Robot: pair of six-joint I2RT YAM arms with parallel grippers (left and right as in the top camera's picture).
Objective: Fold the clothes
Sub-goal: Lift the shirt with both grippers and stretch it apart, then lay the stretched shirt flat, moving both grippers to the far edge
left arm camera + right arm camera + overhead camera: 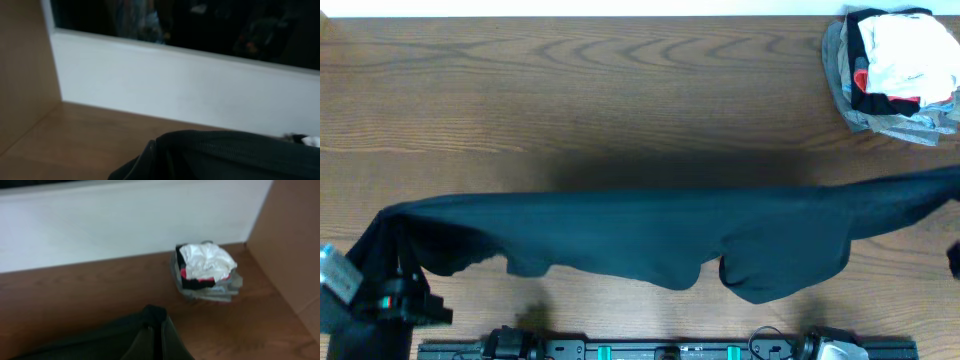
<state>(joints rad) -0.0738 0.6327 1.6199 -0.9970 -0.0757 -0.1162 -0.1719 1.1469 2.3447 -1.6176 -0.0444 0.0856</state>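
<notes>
holding black t-shirt (650,230) stretched between left end effector (147,160) and right end effector (156,332), both clenched on it; soft, thin, sagging; grip at corners

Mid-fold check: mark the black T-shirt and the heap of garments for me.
T-shirt (650,235): overhead view, middle of the stretched black fabric.
Heap (910,50): overhead view, the white garment on top, at the table's far right corner.

You have a plain black T-shirt (650,235), a brown wood-grained table (570,90), and a heap (895,70) of white, grey, red and black garments.
</notes>
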